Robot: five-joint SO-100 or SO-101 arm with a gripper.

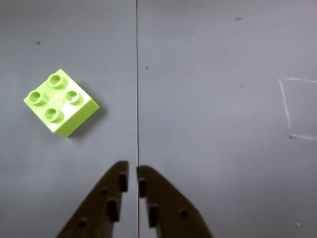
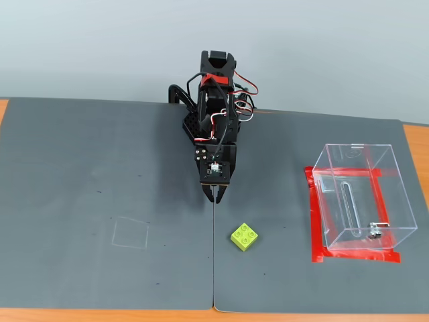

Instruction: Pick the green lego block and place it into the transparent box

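The green lego block [image 1: 60,102] [image 2: 244,236] is a lime 2x2 brick lying studs up on the grey mat. In the wrist view it sits up and to the left of my gripper [image 1: 132,171], well apart from the fingertips. My gripper [image 2: 214,195] is shut with nothing between its fingers, hovering over the seam between the two mats. In the fixed view the block lies below and to the right of the gripper. The transparent box [image 2: 362,200] stands at the right on red tape, empty, with a small metal fitting low on its front wall.
Two dark grey mats [image 2: 100,201] meet at a seam [image 1: 137,74] running under the gripper. A faint chalk square [image 2: 130,233] [image 1: 297,106] is drawn on the left mat. The wooden table edge [image 2: 415,141] shows at the right.
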